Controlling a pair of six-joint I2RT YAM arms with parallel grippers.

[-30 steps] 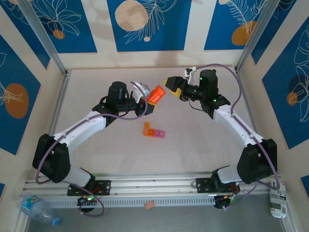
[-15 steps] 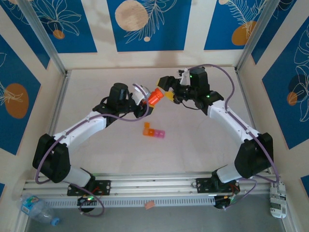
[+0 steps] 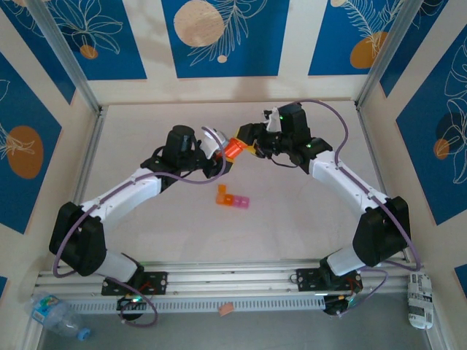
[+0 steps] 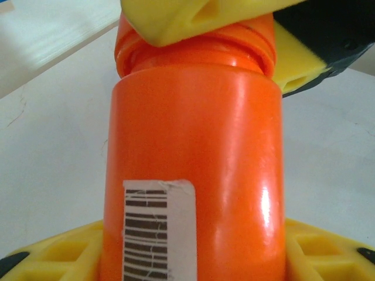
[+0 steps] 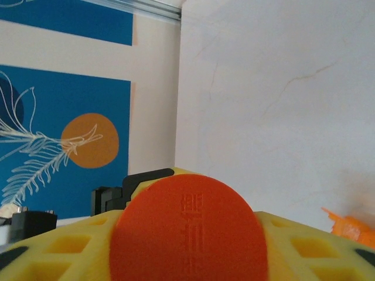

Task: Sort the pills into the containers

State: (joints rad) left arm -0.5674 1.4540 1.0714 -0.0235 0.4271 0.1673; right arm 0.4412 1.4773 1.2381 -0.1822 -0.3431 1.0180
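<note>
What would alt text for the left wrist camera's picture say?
Close-up of an orange cylindrical plastic bottle with a barcode label, held low down by the yellow-fingered left gripper. The right gripper clasps its orange cap at the top; white table behind.

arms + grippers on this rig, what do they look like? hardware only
Matching pair. The left arm and right arm have white link shells, bulky black joint housings, a loose purple cable along each and green LEDs lit. The left gripper and right gripper have chunky yellow fingers with moulded pockets.
</note>
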